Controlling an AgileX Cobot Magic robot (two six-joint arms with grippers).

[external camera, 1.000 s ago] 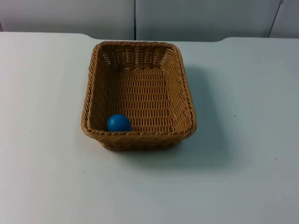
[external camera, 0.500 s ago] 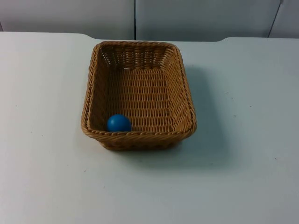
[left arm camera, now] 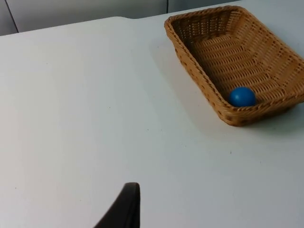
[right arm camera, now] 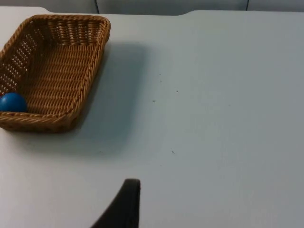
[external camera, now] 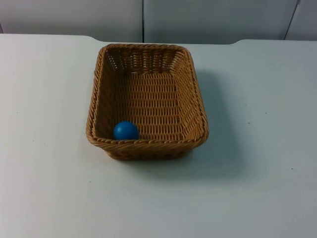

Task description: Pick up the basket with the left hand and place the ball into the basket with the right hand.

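Note:
A brown wicker basket (external camera: 147, 143) stands on the white table, a little left of the middle. The blue ball (external camera: 126, 130) lies inside it, in the near left corner of its floor. From the left wrist view the basket (left arm camera: 199, 78) and the ball (left arm camera: 242, 96) are some way off, and my left gripper (left arm camera: 124, 209) hangs over bare table to the basket's left. My right gripper (right arm camera: 124, 206) hangs over bare table to the right of the basket (right arm camera: 92, 71), also well apart from it, with the ball (right arm camera: 13, 102) in sight inside. Both arms wait, touching nothing.
The white table top (external camera: 257, 148) stretches out on all sides of the basket. A grey partition wall (external camera: 198, 20) closes the table's far edge, just behind the basket.

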